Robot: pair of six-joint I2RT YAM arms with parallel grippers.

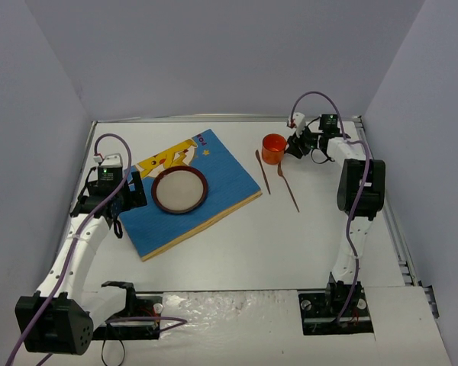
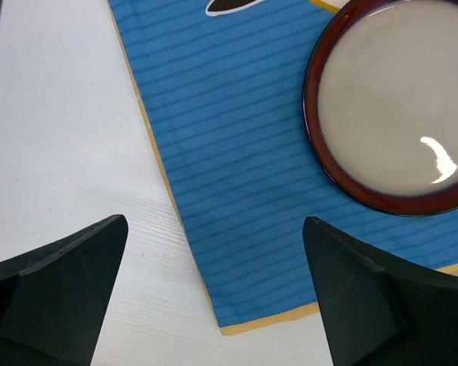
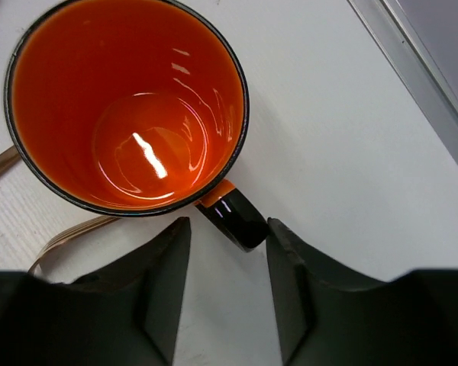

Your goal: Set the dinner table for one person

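Mug [image 1: 273,149], utensils [image 1: 262,171] hem right claw [image 1: 296,145]; dinner table [image 1: 290,252] open nearer bases.

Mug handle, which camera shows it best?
Right wrist: the black mug handle sits close up between the fingers of the right claw. Top external shows the orange mug small, its handle not discernible. Left wrist doesn't show it.

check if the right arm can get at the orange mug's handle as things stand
Probably yes. The right tool is open, with the handle of the orange mug between its fingers and a gap showing only on the left side. Nothing lies between them on the dinner table.
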